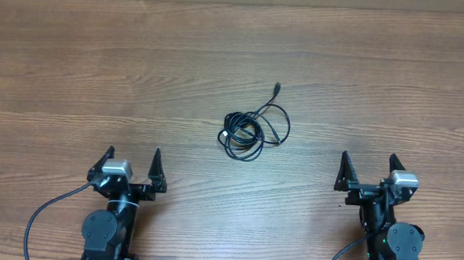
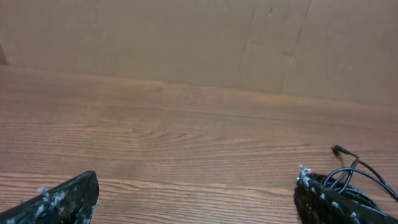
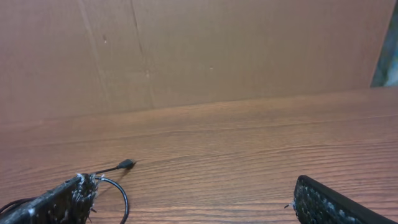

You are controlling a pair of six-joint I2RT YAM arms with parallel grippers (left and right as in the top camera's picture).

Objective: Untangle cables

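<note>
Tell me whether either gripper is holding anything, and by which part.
Nothing is held. The left gripper and right gripper sit open, jaws empty, apart from the cables on the table.

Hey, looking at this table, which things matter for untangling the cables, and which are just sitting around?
For the job:
- tangled bundle of thin black cables, one small plug sticking out
- left gripper, open
- right gripper, open

Just there:
- brown wood-grain table
- brown cardboard wall behind the table
</note>
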